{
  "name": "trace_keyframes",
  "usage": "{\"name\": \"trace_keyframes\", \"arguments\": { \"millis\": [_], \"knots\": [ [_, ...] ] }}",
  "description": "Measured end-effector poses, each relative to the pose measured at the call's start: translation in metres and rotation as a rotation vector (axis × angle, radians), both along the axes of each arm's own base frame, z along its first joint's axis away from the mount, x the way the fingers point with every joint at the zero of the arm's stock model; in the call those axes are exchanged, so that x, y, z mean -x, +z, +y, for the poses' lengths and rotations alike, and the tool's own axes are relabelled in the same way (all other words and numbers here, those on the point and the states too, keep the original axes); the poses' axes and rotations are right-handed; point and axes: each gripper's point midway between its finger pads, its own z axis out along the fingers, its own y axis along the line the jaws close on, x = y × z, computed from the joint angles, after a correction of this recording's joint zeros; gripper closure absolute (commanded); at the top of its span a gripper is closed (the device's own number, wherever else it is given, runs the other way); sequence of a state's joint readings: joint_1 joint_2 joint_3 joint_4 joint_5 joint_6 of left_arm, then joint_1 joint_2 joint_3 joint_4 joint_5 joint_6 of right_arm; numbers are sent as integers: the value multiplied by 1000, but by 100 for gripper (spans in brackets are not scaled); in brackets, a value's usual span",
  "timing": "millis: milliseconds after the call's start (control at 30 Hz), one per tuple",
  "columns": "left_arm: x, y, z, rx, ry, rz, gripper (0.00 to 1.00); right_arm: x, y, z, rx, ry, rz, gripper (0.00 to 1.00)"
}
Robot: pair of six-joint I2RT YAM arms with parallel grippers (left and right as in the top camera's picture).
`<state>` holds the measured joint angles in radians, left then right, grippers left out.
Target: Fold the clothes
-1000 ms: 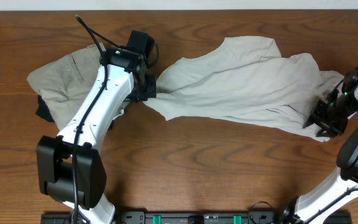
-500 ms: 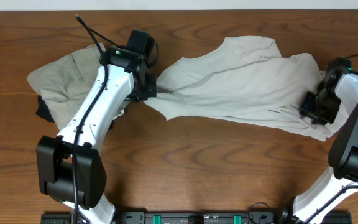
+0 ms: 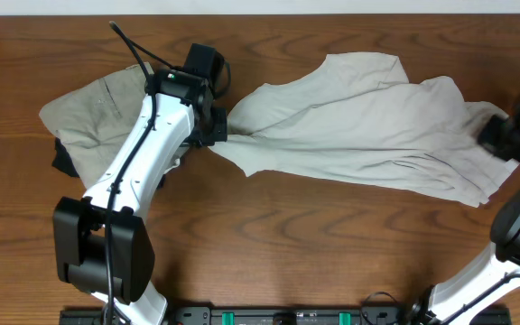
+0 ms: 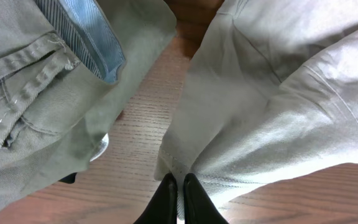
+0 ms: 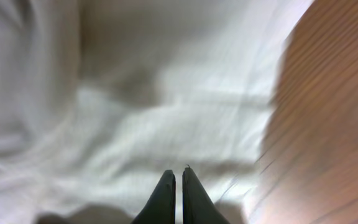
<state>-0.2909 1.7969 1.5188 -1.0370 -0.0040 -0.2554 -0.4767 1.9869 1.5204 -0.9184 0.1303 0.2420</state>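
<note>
Left tool [image 4: 179, 180] pinches an end of the cream garment [image 3: 359, 126]; right tool holds nothing

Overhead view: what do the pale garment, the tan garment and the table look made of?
The pale garment: thin woven cloth, maybe cotton, matte; it drapes in fine soft wrinkles. The tan garment: heavier, twill-like cloth, matte; stitched seams and a blue striped lining show. The table: wood or wood-look laminate, smooth with a slight sheen; grain lines are visible.

No writing, label, brand or number can be read anywhere here
</note>
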Motion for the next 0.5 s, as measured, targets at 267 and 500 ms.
{"name": "trace_keyframes", "arguments": {
  "millis": [267,500],
  "knots": [
    [0,0,0,-1,-1,2,94,32,35,31,-188,32,120,48],
    [-1,0,0,1,-2,-4,94,84,-4,61,-301,33,304,47]
  ]
}}
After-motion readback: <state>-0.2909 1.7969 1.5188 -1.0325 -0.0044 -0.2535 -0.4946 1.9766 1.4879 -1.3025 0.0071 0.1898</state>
